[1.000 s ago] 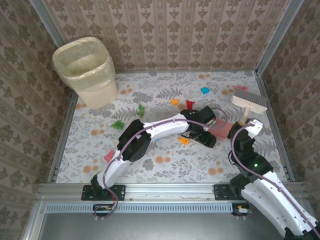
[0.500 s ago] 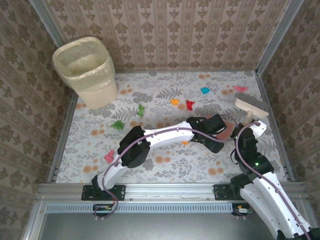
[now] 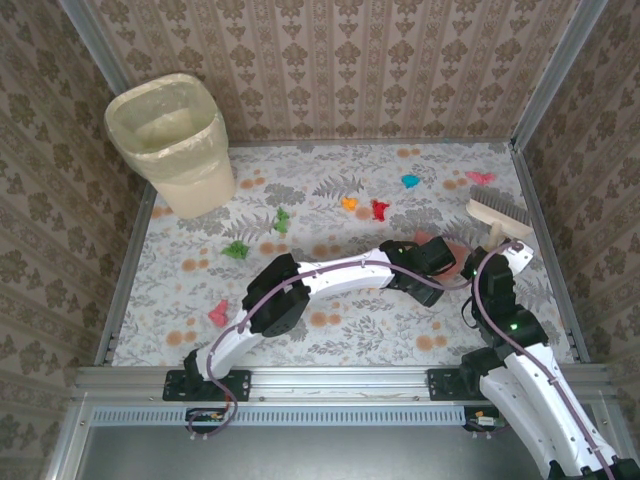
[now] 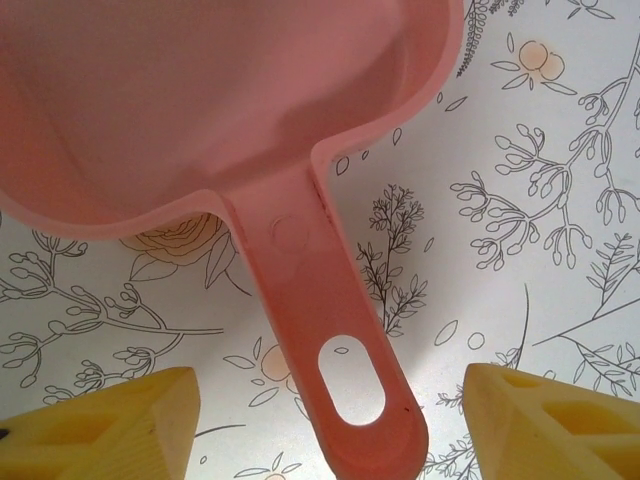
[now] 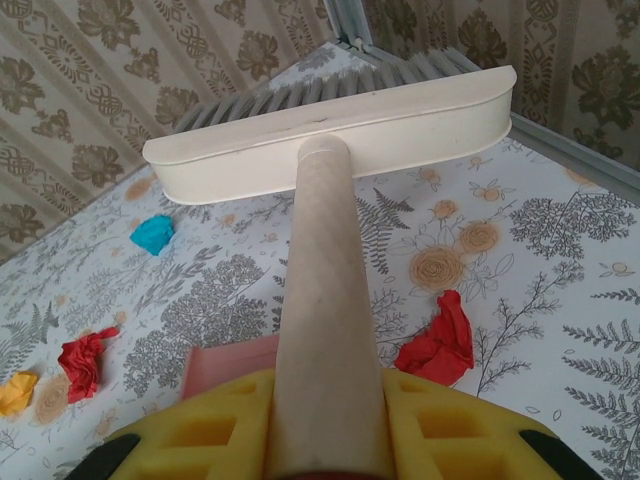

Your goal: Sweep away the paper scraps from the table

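Fern-print table [image 3: 170, 290], paper scraps [image 3: 236, 249] scattered; damask walls [image 3: 350, 70].

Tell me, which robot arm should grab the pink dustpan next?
Left. The left gripper hangs open right over the dustpan, one finger on each side of its handle, not touching it. The right gripper is shut on the brush, so it is busy.
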